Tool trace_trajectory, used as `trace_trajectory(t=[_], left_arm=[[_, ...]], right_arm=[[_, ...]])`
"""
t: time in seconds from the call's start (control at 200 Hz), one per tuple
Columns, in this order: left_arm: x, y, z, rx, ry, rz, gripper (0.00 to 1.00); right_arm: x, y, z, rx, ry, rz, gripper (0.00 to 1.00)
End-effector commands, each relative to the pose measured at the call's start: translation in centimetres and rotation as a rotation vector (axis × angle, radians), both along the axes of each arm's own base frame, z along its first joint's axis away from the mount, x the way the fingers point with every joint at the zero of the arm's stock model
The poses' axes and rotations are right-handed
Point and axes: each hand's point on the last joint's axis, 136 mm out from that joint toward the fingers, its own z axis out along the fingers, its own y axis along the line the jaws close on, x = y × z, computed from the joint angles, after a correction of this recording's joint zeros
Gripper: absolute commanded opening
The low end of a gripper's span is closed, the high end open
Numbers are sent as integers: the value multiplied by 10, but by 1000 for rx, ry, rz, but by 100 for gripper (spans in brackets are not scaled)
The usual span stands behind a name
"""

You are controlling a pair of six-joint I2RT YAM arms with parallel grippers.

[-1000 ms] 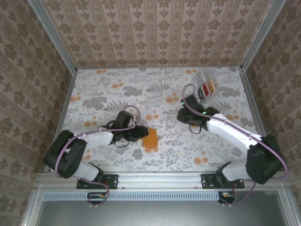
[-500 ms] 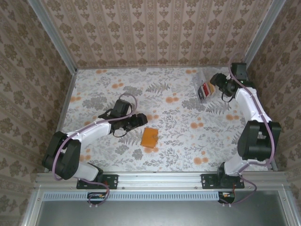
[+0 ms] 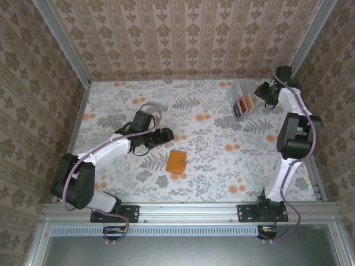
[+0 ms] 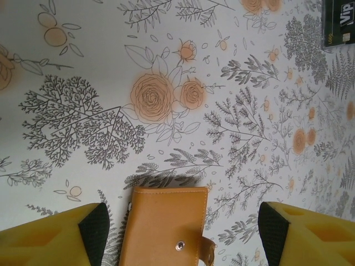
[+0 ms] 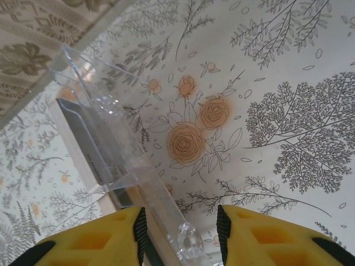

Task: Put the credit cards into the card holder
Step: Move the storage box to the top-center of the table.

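Card holder [image 3: 177,162] lies flat on the floral worktop [image 3: 222,166], its snap stud and tab visible from the left wrist. Left claw [image 3: 165,134] sits just up-left of the holder, apart from it, spread wide and gripping nothing. Well up-right of the holder stands a clear box [image 3: 237,92] with the credit cards [image 3: 244,104] inside: red, dark, orange. Right claw [image 3: 259,96] is at the box's side away from the holder. It is narrowed, with a clear wall between its yellow fingers [image 5: 89,241]; cannot tell whether it pinches.
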Motion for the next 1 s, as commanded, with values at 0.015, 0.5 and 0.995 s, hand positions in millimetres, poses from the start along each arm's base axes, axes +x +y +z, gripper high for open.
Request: trace_trajectory(t=[0.015,0.5,0.995], left_arm=[[3,-4,1,-3,4,-26,74],[3,-8,-3,-10,28,-41,73],[1,-8,-3,-13,32,-48,73]], right_arm=[[3,10,-4,36,22,62,39],[-5,15,-33,34,102,115,28],[-25,33,-22,-70,126,246,15]])
